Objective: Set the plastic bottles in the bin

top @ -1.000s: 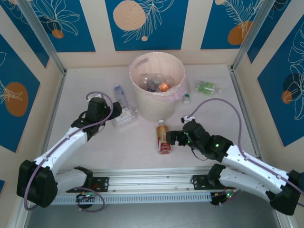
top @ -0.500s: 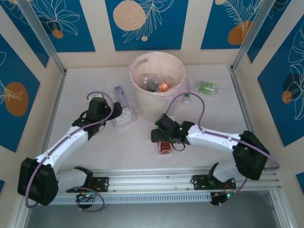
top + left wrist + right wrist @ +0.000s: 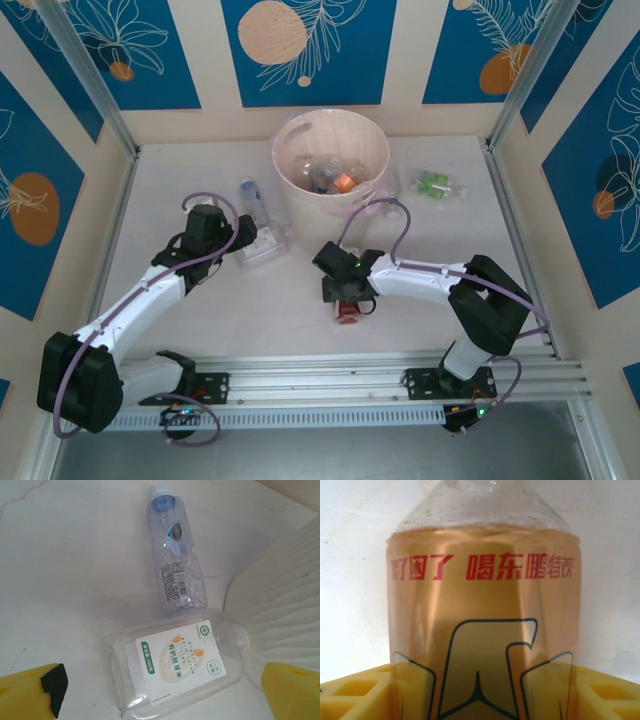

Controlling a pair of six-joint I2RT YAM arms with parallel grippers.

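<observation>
The cream bin (image 3: 330,222) stands at the back centre with several plastic bottles (image 3: 330,175) inside; its ribbed wall (image 3: 282,605) shows in the left wrist view. My left gripper (image 3: 246,240) (image 3: 160,697) is open, its yellow fingers (image 3: 30,692) either side of a flat clear bottle with a white label (image 3: 175,665) (image 3: 266,250) lying against the bin. A slim crushed clear bottle (image 3: 176,575) (image 3: 250,198) lies just beyond it. My right gripper (image 3: 345,288) (image 3: 480,702) is closing on a brown-labelled bottle (image 3: 485,605) (image 3: 347,312) lying on the table.
A crushed bottle with green caps (image 3: 438,185) lies right of the bin. The right arm's cable (image 3: 385,205) loops beside the bin wall. Aluminium posts and patterned walls close in the white table (image 3: 200,310); a rail (image 3: 320,375) runs along its near edge.
The right arm has swung left over the brown-labelled bottle and its jaws are closing on it. The left arm has not moved.
</observation>
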